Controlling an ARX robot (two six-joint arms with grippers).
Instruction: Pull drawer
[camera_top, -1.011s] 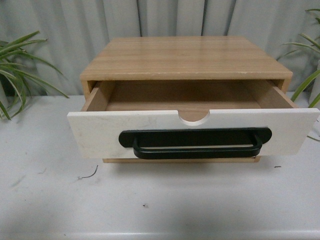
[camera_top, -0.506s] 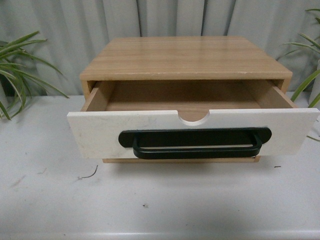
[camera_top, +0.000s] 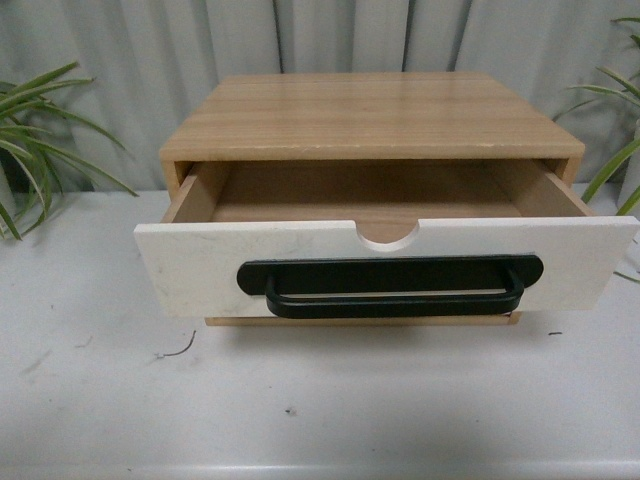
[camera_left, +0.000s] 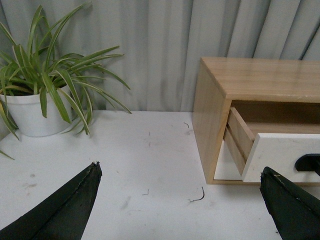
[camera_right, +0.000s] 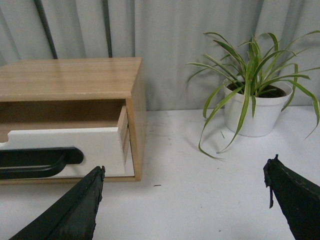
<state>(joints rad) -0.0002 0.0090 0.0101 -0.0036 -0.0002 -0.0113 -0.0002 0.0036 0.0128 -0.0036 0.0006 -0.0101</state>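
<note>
The drawer (camera_top: 385, 262) stands pulled partway out of its wooden cabinet (camera_top: 372, 116), its white front well forward of the cabinet's face and its inside bare. The long black bar handle (camera_top: 391, 286) runs across the middle of the front, below the semicircular notch (camera_top: 388, 236) in the upper edge. The light wood sides show between the front and the cabinet opening.

In the left wrist view the left gripper (camera_left: 182, 200) is spread wide, holding nothing; its two dark fingers (camera_left: 65, 205) sit far apart over the white table (camera_left: 150, 165). The drawer (camera_left: 280, 155) lies beyond the finger on the cabinet side, apart from it, with no contact visible. A potted plant in a white pot (camera_left: 30, 112) stands well beyond the other finger.

In the right wrist view the right gripper (camera_right: 185, 200) is also wide open and empty. The drawer (camera_right: 65, 150) and its handle (camera_right: 35, 162) lie just beyond one finger (camera_right: 70, 212), not touching it. A second potted plant (camera_right: 255, 107) stands beyond the other finger, near the grey curtain (camera_right: 165, 45).

Neither arm appears in the front view.
</note>
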